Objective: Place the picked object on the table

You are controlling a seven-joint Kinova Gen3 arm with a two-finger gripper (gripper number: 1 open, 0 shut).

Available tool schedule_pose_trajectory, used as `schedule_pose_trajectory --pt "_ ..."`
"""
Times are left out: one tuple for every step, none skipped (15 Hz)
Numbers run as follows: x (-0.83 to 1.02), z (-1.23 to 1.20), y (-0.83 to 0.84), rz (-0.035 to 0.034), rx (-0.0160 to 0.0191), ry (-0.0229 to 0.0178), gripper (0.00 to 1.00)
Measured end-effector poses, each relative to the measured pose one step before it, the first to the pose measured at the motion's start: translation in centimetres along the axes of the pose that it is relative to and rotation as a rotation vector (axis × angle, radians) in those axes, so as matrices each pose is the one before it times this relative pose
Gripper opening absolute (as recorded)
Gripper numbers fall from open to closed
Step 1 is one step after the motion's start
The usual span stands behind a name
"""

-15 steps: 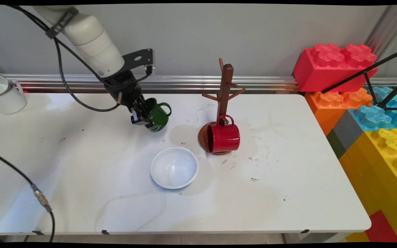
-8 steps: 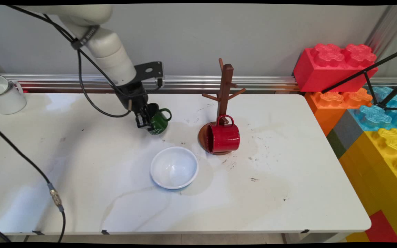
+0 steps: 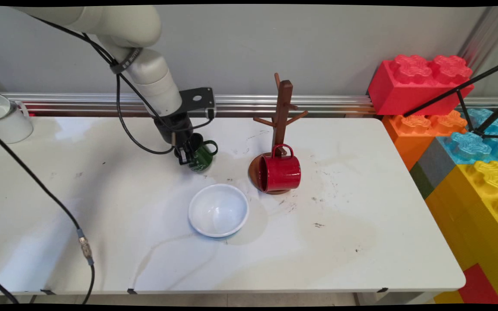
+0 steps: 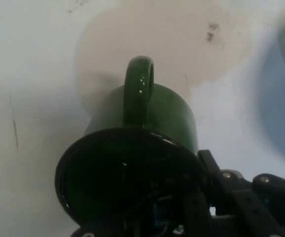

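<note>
My gripper (image 3: 187, 152) is shut on the rim of a green mug (image 3: 202, 155), which it holds tilted just above the table's far middle. The mug's handle (image 3: 212, 147) points to the right. In the hand view the green mug (image 4: 147, 128) fills the lower middle, its dark mouth towards the camera and its handle (image 4: 138, 84) pointing up; one finger (image 4: 196, 207) reaches inside the mouth. To the right stands a brown wooden mug tree (image 3: 282, 113) with a red mug (image 3: 281, 172) hanging by its handle from a low peg.
A white bowl (image 3: 218, 210) sits in front of the green mug, near the table's middle. A white mug (image 3: 2, 117) stands at the far left edge. Big coloured toy bricks (image 3: 456, 129) are stacked off the table's right end. Black cables (image 3: 59, 207) trail over the left side.
The arm has carried the green mug down and a little to the right, so it hangs lower and closer to the table. The grip has not changed.
</note>
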Motion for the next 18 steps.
schedule_pose_trajectory --pt "0.107 0.263 0.046 -0.00028 0.00366 -0.00586 0.00" --pt "0.074 0.203 0.047 -0.00021 0.00288 -0.00492 0.00" --pt "0.047 0.211 0.060 -0.00076 0.00300 -0.00569 0.00" --pt "0.028 0.164 0.053 -0.00133 0.00176 -0.00469 0.00" --pt "0.017 0.147 0.046 -0.00176 0.00170 -0.00442 0.00" --pt "0.032 0.176 0.053 -0.00335 0.00145 -0.00448 0.00" --pt "0.026 0.128 0.042 -0.00289 0.00068 -0.00324 0.00" --pt "0.050 0.095 0.030 -0.00310 0.00019 -0.00140 0.00" --pt "0.026 0.100 0.015 -0.00511 0.00048 -0.00100 1.00" --pt "0.026 0.089 0.011 -0.00576 -0.00041 -0.00024 1.00" --pt "0.027 0.077 0.007 -0.00582 -0.00074 0.00045 1.00" --pt "0.020 0.049 -0.005 -0.00453 -0.00050 0.00093 1.00" --pt "0.027 0.059 -0.018 -0.00690 -0.00038 0.00173 1.00" --pt "0.031 0.038 -0.021 -0.00473 -0.00020 0.00153 1.00" --pt "0.056 0.043 -0.050 -0.00849 -0.00022 0.00297 1.00" --pt "0.055 0.029 -0.060 -0.01033 -0.00092 0.00443 1.00" --pt "0.060 0.020 -0.036 -0.00935 -0.00142 0.00485 1.00" --pt "0.044 0.001 -0.024 -0.00802 -0.00145 0.00420 1.00"
